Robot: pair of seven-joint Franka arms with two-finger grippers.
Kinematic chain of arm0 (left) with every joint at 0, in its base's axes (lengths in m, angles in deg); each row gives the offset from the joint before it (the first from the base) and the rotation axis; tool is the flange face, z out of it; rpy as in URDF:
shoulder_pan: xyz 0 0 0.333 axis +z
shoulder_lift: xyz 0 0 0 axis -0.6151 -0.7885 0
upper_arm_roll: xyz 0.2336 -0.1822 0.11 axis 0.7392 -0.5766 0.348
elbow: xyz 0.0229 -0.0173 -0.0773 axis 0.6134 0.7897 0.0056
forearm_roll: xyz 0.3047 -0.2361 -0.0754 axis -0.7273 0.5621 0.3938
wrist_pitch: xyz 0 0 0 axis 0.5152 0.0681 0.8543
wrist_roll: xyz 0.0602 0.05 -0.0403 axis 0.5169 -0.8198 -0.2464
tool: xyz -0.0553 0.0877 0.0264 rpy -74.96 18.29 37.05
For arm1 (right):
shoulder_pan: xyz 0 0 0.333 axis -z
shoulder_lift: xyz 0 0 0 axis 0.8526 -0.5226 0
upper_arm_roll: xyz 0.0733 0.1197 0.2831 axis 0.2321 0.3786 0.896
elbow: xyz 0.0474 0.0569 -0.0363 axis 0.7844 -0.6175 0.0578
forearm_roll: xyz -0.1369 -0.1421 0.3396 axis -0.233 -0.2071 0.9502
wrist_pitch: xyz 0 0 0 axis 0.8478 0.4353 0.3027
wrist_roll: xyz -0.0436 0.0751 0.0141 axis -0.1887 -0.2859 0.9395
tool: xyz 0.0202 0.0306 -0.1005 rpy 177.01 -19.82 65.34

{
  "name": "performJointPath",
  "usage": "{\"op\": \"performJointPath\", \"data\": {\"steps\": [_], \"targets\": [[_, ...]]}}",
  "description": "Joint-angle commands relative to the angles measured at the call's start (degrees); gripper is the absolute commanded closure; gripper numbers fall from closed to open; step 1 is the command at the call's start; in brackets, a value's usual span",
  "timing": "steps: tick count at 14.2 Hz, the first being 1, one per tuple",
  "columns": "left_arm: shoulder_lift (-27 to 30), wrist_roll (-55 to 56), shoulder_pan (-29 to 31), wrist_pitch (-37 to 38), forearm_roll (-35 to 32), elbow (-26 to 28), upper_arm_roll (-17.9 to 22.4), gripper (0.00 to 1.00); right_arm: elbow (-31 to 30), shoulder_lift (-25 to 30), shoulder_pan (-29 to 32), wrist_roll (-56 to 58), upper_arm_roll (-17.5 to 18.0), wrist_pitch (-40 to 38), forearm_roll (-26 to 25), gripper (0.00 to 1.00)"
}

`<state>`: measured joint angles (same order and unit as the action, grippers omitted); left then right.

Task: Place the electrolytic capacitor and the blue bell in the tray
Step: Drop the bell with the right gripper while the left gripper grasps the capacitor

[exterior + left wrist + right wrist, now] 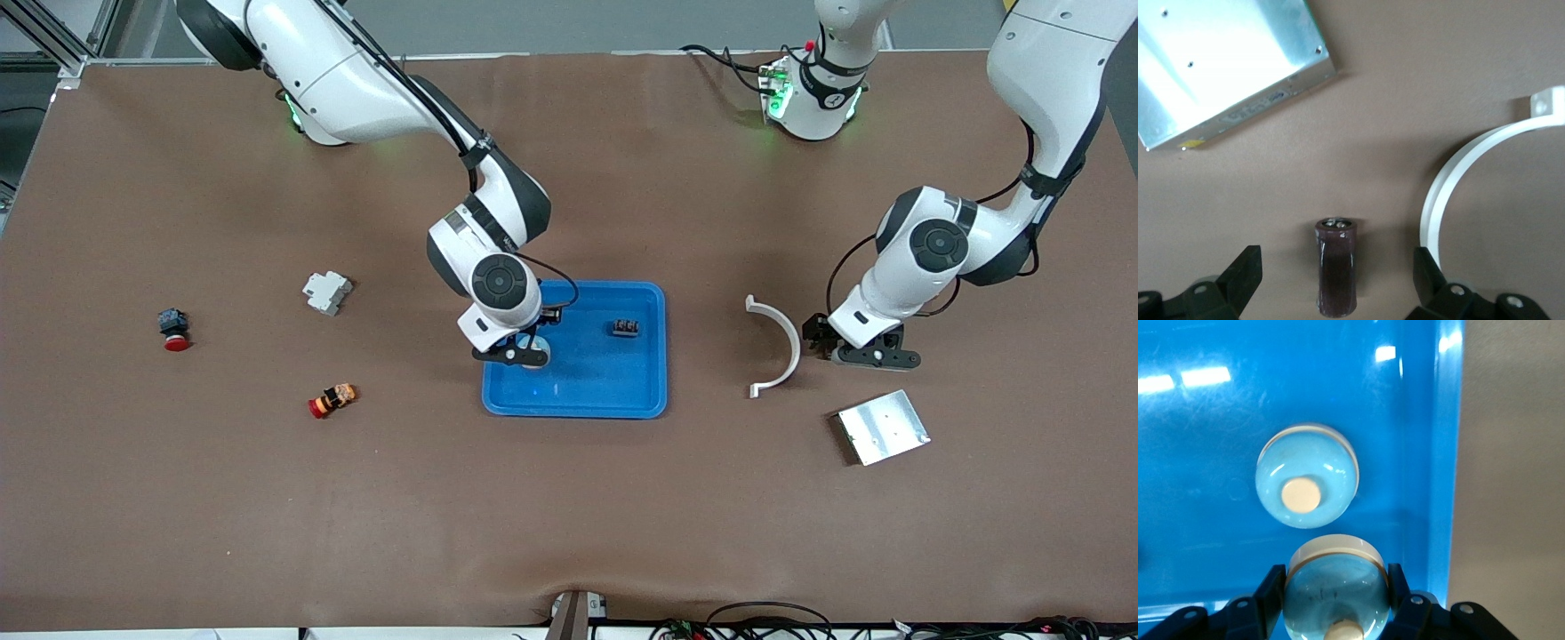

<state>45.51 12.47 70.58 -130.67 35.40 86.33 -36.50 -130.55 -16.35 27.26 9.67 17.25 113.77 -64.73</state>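
Hiding blue bell: right gripper

We see our left claw spread wide around the capacitor. A silver plate and white curved bracket lie nearby.

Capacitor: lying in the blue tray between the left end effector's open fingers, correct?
Not in the tray. The capacitor lies on the bare table between the open left end effector fingers, beside the white curved bracket, per the left wrist view.
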Motion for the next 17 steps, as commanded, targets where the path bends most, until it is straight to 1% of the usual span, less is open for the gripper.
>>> {"op": "performJointPath", "data": {"steps": [1, 2, 3, 4, 6, 9, 12, 13, 14, 17], "targets": [[0.13, -0.22, 1.30, -1.82, -1.68, 1.69, -0.84, 0.00, 0.21, -0.17, 0.12, -1.25, 0.59, 0.28, -1.19, 0.80], [-0.14, -0.22, 1.30, -1.82, -1.77, 1.78, -0.84, 0.00, 0.21, -0.26, 0.12, -1.25, 0.68, 0.28, -1.10, 0.52], [-0.40, -0.22, 1.30, -1.82, -1.77, 1.86, -0.84, 0.00, 0.21, -0.61, 0.12, -1.25, 0.68, 0.28, -1.18, 0.41], [-0.84, -0.13, 1.30, -1.82, -2.55, 1.86, -0.84, 0.00, 0.21, -0.79, 0.12, -1.33, 0.59, 0.36, -1.10, 0.16], [-1.54, -0.13, 1.30, -1.91, -4.13, 1.95, -0.75, 0.00, 0.29, -0.79, 0.39, -1.42, 0.68, 0.37, -0.84, 0.01], [-3.12, 0.13, 1.83, -3.49, -6.07, 1.86, -0.49, 0.00, 0.64, -0.35, 1.00, -1.25, 0.77, -0.07, -0.83, 0.00], [-5.41, 0.74, 4.72, -4.81, -11.15, 1.60, -0.49, 0.00, 1.00, 2.19, 2.93, -0.90, 1.21, -0.77, -0.75, 0.00], [-6.02, 0.75, 5.51, -4.99, -12.22, 1.43, -0.49, 0.00, 0.82, 3.77, 4.42, -1.33, 1.12, -2.00, -0.66, 0.00], [-6.38, 0.75, 5.96, -4.99, -13.01, 1.25, -0.49, 0.00, 0.82, 6.22, 6.26, -0.90, 1.12, -5.05, -0.66, 0.00], [-6.47, 1.01, 6.05, -4.99, -13.19, 1.16, -0.49, 0.00, 0.73, 13.60, 13.72, -0.28, 0.86, -11.13, -0.66, 0.00]]}}
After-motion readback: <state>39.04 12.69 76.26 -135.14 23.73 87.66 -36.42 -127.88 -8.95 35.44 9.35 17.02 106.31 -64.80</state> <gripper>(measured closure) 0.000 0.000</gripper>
